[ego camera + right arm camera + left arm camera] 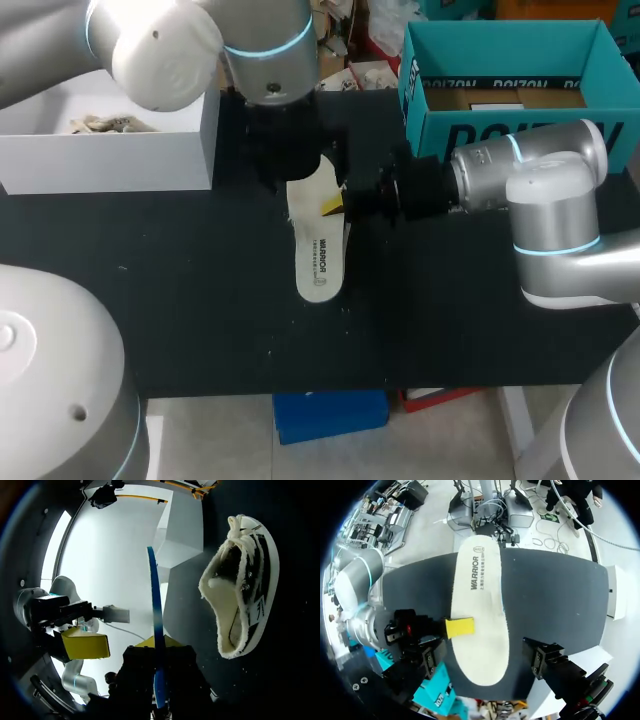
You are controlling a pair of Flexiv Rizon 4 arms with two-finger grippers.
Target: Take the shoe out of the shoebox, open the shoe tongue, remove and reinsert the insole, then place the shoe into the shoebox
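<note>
White insole (pixel 320 255) between closed fingers of right gripper (pixel 120 645), clamped; left gripper (pixel 485 662) parted, empty. Risk: insole slips off.

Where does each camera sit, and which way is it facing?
Head view: above and behind, looking down on the table; left arm and right arm show.
Left wrist view: on the left arm, facing down at the insole; left gripper and right gripper show.
Right wrist view: on the right arm, facing across the table toward the shoe; right gripper shows.
All three share the insole.
</note>
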